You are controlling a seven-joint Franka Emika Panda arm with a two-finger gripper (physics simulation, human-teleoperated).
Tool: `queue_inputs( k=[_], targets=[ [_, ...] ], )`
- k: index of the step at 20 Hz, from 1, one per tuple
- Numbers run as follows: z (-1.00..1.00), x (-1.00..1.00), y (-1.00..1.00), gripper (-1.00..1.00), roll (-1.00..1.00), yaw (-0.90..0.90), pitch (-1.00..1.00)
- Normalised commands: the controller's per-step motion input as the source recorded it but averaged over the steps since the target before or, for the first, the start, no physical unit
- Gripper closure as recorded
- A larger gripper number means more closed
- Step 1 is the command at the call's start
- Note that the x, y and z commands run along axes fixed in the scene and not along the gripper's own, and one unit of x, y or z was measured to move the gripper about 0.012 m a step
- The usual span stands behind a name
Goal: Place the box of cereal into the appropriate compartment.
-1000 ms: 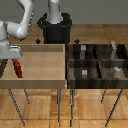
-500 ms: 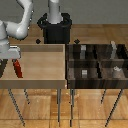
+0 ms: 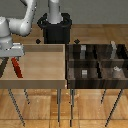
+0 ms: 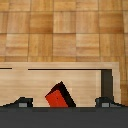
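exterior view: two bins on thin-legged tables (image 3: 30, 85) over wood-tile floor (image 3: 100, 107).

tray wall (image 3: 64, 62) ahead, divided bin (image 3: 97, 62) open-topped

Gripper (image 3: 13, 61) open above box of cereal (image 3: 18, 69) tilted at light-tan tray's (image 3: 42, 75) exterior-view left edge.

Red box of cereal (image 3: 18, 69), light-tan tray (image 3: 42, 75), seemingly dark-brown divided bin (image 3: 97, 62).
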Motion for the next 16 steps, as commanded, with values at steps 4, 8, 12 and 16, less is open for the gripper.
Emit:
queue_inputs(
  k=[4,8,12,16],
  targets=[
    [0.0,0.0,0.5,-1.0,0.0,0.0,0.0],
    [0.0,0.0,-0.25,-1.0,0.0,0.0,0.0],
    [0.0,-0.5,0.0,-1.0,0.0,0.0,0.0],
    [0.0,-0.5,0.0,-1.0,0.0,0.0,0.0]
  ],
)
